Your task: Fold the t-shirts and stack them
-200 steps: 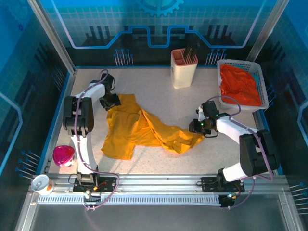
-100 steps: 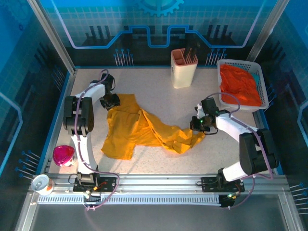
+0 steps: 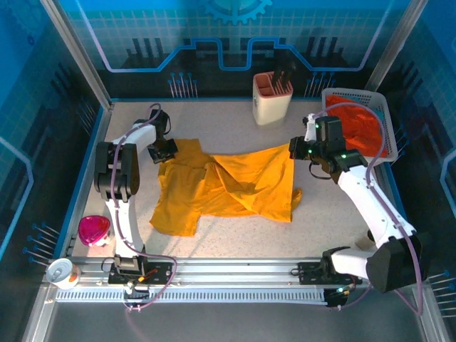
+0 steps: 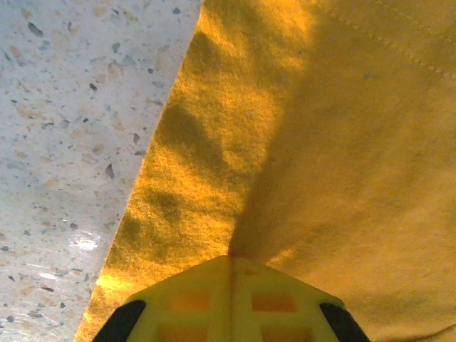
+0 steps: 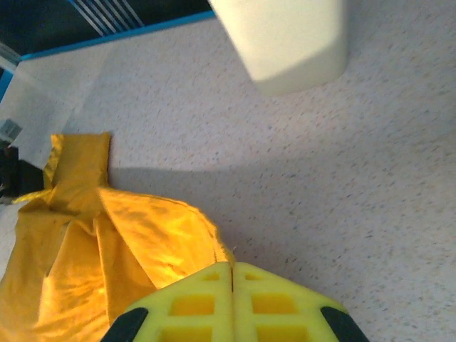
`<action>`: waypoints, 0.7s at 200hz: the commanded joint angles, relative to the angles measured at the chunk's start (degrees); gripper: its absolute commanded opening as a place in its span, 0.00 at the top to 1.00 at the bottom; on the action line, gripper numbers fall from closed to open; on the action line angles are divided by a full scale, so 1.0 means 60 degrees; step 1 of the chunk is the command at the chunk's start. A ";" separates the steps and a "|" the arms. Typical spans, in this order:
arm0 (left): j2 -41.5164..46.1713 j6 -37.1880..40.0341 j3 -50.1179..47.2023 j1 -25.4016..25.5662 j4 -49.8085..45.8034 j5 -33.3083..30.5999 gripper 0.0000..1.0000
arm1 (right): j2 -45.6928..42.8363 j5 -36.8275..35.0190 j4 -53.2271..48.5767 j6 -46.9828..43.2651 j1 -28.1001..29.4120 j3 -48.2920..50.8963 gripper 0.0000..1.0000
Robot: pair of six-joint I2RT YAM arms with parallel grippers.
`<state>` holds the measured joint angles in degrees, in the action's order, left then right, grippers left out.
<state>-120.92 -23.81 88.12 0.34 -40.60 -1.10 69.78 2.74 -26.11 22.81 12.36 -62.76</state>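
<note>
Near you, at the front L corner, a pink thing (image 3: 93, 229) and a small white cup (image 3: 60, 272) sit by the edge of the table (image 3: 235, 242).

Past them, the yellow t-shirt (image 3: 228, 189) is spread in the middle of the table. It's not flat; it has folds & bumps.

Your left gripper (image 3: 165, 151) is at the shirt's far L corner, low on the table. In the L wrist view its fingers (image 4: 192, 303) are squeezed tight w/ yellow cloth pinched in between.

Your right gripper (image 3: 296, 149) is at the shirt's far R corner. Its fingers (image 5: 271, 306) are squeezed tight too, w/ a bit of yellow cloth caught at the tips. That corner is held up, w/ a dark shadow on the table under it.

At the back, in the middle, stands a cream holder (image 3: 272, 107) w/ dark things in it. In the far R corner is a white basket (image 3: 356, 93), just beside the right gripper. The orange-red t-shirt (image 3: 356, 128) lies bunched up inside it.
</note>
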 commanded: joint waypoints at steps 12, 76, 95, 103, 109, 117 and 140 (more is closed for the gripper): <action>0.0232 0.0023 0.0105 -0.0027 -0.0164 -0.0074 1.00 | -0.0681 -0.1306 0.0795 -0.0165 0.0068 -0.0083 1.00; -0.0260 0.0097 0.0963 -0.0203 -0.0470 -0.0155 0.54 | -0.0242 -0.1476 0.0529 -0.0199 0.0013 -0.0423 1.00; -0.0562 0.0174 0.1465 -0.0230 -0.0704 -0.0353 0.52 | 0.0021 -0.1502 0.0478 -0.0215 -0.0036 -0.0572 1.00; -0.0761 0.0213 0.1728 -0.0226 -0.0843 -0.0395 0.52 | 0.0148 -0.1545 0.0459 -0.0229 -0.0052 -0.0646 1.00; -0.0924 0.0216 0.1911 -0.0232 -0.0973 -0.0395 0.52 | 0.0248 -0.1602 0.0477 -0.0220 -0.0071 -0.0692 1.00; -0.1147 0.0218 0.2164 -0.0220 -0.1136 -0.0379 0.52 | 0.0376 -0.1642 0.0497 -0.0188 -0.0092 -0.0755 1.00; -0.1689 0.0099 0.2556 -0.0232 -0.1318 -0.0354 0.57 | 0.0806 -0.1862 0.0615 -0.0038 -0.0174 -0.1050 1.00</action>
<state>-127.11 -23.55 100.82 -0.45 -44.25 -2.39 72.62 -5.91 -23.55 22.39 12.19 -65.89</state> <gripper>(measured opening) 0.454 0.045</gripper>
